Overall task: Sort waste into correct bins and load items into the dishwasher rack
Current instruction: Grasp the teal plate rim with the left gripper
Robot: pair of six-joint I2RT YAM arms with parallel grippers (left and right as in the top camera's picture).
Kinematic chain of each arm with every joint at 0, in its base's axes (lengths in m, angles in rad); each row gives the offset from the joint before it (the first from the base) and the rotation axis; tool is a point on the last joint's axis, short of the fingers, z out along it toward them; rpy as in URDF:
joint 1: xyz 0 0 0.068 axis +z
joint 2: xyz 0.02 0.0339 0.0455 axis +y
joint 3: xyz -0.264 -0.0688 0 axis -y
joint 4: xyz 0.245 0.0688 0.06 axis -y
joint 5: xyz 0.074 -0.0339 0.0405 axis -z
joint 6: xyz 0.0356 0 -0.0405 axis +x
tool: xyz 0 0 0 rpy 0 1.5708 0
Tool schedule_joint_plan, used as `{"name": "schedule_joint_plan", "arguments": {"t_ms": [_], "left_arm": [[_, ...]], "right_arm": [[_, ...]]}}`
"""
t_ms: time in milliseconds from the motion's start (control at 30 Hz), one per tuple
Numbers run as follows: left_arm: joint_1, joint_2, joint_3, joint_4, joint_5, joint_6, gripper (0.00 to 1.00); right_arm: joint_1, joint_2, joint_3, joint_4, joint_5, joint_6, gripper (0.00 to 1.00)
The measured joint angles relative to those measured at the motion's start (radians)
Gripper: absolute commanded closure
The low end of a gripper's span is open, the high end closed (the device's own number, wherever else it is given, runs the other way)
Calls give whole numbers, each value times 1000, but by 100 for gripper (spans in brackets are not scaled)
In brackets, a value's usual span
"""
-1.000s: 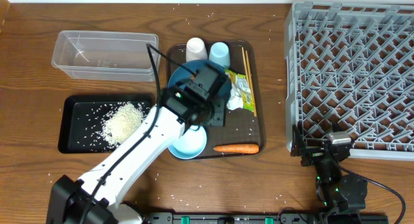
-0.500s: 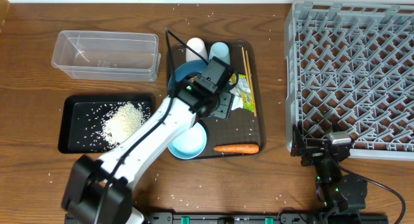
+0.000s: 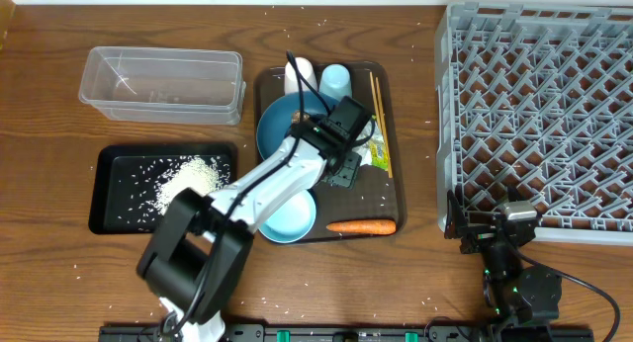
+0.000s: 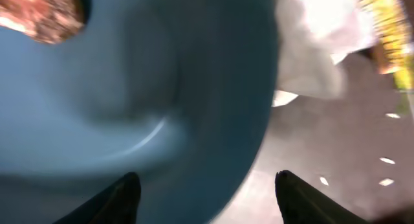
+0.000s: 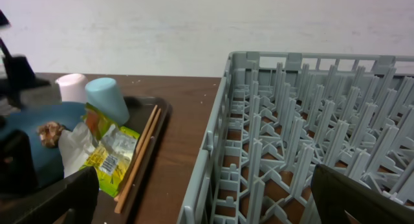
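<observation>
Waste sorting: left gripper (image 4: 207,198) over plate (image 4: 162,88) rim, beside wrapper (image 4: 310,49).
Its fingers spread, empty; right gripper (image 5: 207,204) wide. Likely next: grip the blue plate's rim.

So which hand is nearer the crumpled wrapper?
Left. The left hand is over the blue plate, right beside the wrapper; the right hand sits far off by the front of the dishwasher rack.

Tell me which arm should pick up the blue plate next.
Left. The left gripper hangs open over the plate's rim on the tray, right beside the wrapper. The right gripper sits by the rack's near corner, well away from it.
</observation>
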Motion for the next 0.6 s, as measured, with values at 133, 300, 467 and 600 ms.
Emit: {"name": "schedule_joint_plan", "arguments": {"t_ms": [133,300,467,600], "left_arm": [[0,39,0,10,0,0,33],[0,54,0,37,0,0,33],[0,55,0,47,0,0,48],[0,55,0,50,-2,6,50]], "right_arm": [[0,0,0,0,0,0,1],[0,0,0,0,0,0,1],[0,0,0,0,0,0,1],[0,0,0,0,0,0,1]]}}
